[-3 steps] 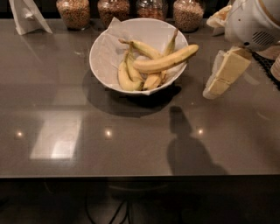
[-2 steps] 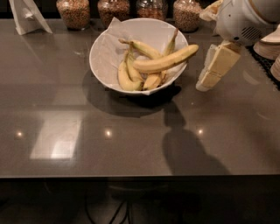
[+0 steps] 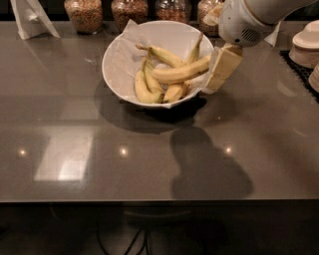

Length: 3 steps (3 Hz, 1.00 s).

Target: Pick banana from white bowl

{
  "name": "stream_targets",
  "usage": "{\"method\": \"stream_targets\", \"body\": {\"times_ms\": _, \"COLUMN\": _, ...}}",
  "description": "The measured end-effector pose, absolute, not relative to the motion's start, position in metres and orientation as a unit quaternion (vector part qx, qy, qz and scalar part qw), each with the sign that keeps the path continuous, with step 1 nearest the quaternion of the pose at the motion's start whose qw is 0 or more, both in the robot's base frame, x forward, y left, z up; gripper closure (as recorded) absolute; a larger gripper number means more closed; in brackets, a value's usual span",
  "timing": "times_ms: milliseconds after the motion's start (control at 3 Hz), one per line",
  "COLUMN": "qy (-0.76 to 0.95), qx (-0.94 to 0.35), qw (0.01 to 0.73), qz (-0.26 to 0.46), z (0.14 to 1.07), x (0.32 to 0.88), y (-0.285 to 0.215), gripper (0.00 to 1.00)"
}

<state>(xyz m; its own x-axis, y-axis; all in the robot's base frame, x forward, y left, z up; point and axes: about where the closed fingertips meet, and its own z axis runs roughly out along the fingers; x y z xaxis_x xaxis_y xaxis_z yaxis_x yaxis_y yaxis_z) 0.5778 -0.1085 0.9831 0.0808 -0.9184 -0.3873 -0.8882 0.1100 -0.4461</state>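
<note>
The banana [image 3: 182, 73] lies on top of the shorter bananas [image 3: 143, 87] in the white bowl [image 3: 111, 79]. It runs from the bowl's middle out to the rim at 3 o'clock, with its thick end raised there. The bowl stands on the dark table [image 3: 149, 159], with glass jars [image 3: 84, 14] lined up behind it at 12 o'clock. The gripper [image 3: 216, 79] hangs tilted just outside the rim at 3 o'clock, right beside the banana's end. It is open; whether it touches the banana cannot be told. Stacked plates [image 3: 306, 46] sit further toward 3 o'clock.
</note>
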Motion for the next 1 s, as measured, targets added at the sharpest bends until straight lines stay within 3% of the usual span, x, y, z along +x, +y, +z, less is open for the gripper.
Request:
{"method": "stream_targets", "body": {"times_ms": 333, "qy": 0.673, "qx": -0.675, "qw": 0.303, "qz": -0.016, "z": 0.97, "x": 0.592, "y": -0.094, "gripper": 0.18}}
{"method": "stream_targets", "body": {"times_ms": 667, "qy": 0.672, "qx": -0.679, "qw": 0.294, "qz": -0.01, "z": 0.959, "x": 0.601, "y": -0.085, "gripper": 0.38}}
{"method": "stream_targets", "body": {"times_ms": 1000, "qy": 0.674, "qx": -0.681, "qw": 0.285, "qz": -0.004, "z": 0.948, "x": 0.607, "y": -0.08, "gripper": 0.48}}
